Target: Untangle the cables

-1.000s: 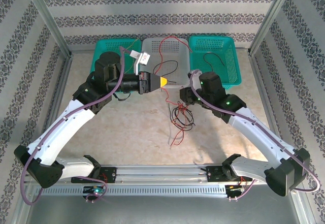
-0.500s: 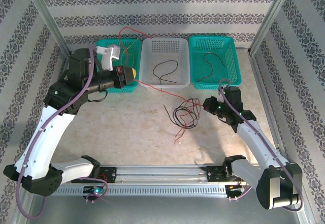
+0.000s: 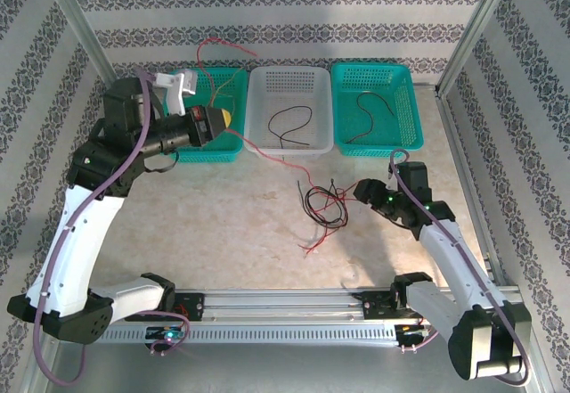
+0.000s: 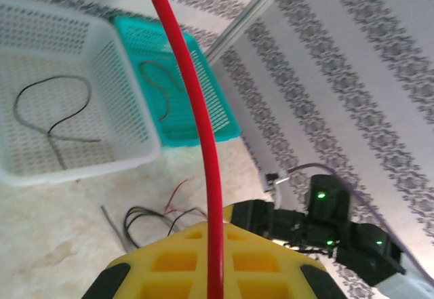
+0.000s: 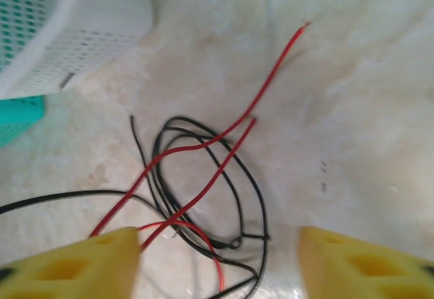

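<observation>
Cable tangle (image 3: 325, 204), black loops w/ thin red strands threaded through, lies on the table (image 3: 214, 224) right of centre, in front of the white basket (image 3: 289, 76) but apart from it. A couple of red ends trail off the tangle toward the near edge. One red cable (image 4: 211, 184) leaves the tangle, runs up-left across the table past the white basket's front-left corner, and reaches the left hand (image 3: 223, 118). That hand is clenched on it: in the left wrist view the cable passes straight btwn the closed yellow fingers (image 4: 169, 265). Beyond the grip, the free end arcs up over the left teal basket (image 3: 233, 76) against the patterned back wall. The left hand is raised over that basket's front-right part. Right hand (image 3: 361, 192) sits low, just beside the tangle's right side, released. In its wrist view the two yellow fingertips (image 5: 81, 265) stand wide apart w/ nothing pinched and the loops lie on the table ahead. Inside the white basket lies a single black cable (image 3: 285, 130). The right teal basket (image 3: 370, 67) holds another dark cable (image 3: 365, 112).
</observation>
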Robot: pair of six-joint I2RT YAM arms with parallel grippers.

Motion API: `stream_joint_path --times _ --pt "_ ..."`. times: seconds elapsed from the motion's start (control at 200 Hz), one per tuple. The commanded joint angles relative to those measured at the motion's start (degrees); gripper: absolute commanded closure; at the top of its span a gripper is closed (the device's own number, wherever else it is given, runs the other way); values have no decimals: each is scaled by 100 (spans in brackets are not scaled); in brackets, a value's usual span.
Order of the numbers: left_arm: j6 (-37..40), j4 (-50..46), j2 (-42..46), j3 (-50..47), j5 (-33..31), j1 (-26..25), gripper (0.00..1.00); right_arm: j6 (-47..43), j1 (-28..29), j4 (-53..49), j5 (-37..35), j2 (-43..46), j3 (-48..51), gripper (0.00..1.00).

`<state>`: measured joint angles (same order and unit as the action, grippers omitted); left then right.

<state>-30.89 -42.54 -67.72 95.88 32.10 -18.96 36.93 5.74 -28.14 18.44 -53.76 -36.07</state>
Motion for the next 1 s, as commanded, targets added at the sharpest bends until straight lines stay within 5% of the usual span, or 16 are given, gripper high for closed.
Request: stream_joint_path --times 0.0,0.16,0.45,0.66,0.994 --pt "-49 391 -122 511 629 76 100 -474 16 -939 -427 42 -581 29" --pt "9 211 -318 852 1088 34 100 -586 481 -1283 -606 -142 -1262 28" --pt "-132 209 -922 1643 1224 -248 100 103 2257 190 -1200 -1125 -1507 27" --pt "-112 89 -1289 2335 994 -293 100 848 2341 1609 -811 -2086 -569 35" --pt "143 -463 -1973 3784 245 -268 100 1113 2256 2165 -855 -2639 413 55"
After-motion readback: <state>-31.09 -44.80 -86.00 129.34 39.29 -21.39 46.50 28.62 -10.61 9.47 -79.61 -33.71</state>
